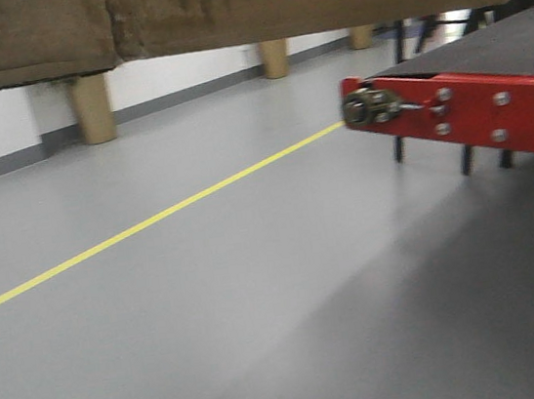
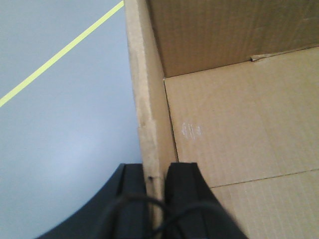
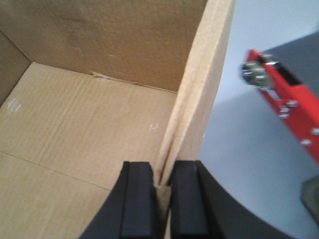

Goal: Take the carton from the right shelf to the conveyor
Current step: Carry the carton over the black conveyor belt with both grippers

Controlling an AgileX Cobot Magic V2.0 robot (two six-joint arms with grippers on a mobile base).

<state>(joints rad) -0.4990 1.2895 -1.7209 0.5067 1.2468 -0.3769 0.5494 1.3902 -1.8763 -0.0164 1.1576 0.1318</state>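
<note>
Holding carton (image 1: 222,4) aloft, I see left gripper (image 2: 158,196) clamped on its left wall, right gripper (image 3: 162,199) clamped on right wall; conveyor (image 1: 502,41) near, lower right.

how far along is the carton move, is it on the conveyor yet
Done: carton lifted above the floor, left gripper and right gripper each shut on a side wall. In hand: carrying, with the conveyor nearby on the right. Left: set it down there and release.
</note>
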